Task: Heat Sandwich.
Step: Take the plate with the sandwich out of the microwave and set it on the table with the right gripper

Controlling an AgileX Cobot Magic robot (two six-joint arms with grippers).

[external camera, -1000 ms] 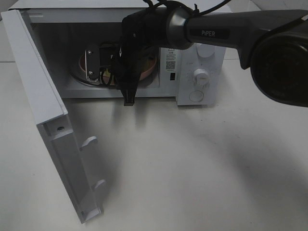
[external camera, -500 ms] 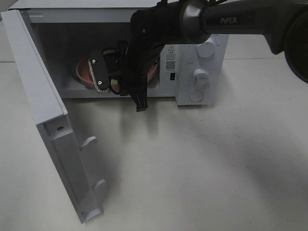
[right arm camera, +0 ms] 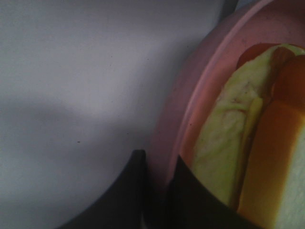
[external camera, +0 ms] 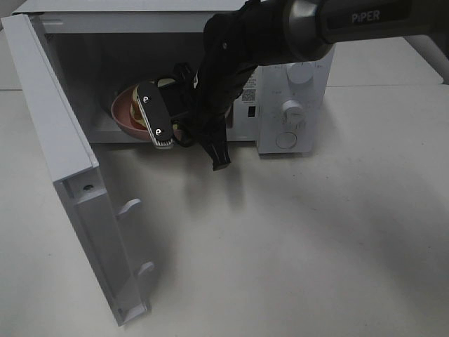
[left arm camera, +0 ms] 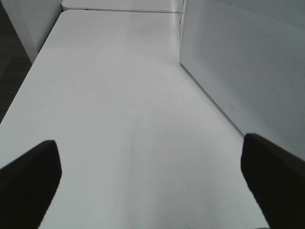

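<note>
The microwave (external camera: 293, 105) stands at the back with its door (external camera: 56, 140) swung open to the left. My right gripper (external camera: 153, 118) reaches into the cavity opening and is shut on the rim of the round pink plate (external camera: 123, 107), which is tilted. In the right wrist view the gripper (right arm camera: 157, 188) clamps the plate rim (right arm camera: 190, 105), one finger on each side. The sandwich (right arm camera: 228, 143) lies on the plate, showing a pale yellow-green layer, an orange slab and a red piece. In the exterior high view the arm hides most of it. My left gripper (left arm camera: 152, 191) is open over bare table.
The open door juts forward on the left down to the table's front. The microwave's knobs (external camera: 292, 111) are on its right panel. A perforated white panel (left arm camera: 248, 62) stands beside my left gripper. The white table (external camera: 295, 239) stretches in front of the microwave.
My right gripper has drawn the plate from deep in the cavity to the front left of the opening. The arm has swung right and forward.
</note>
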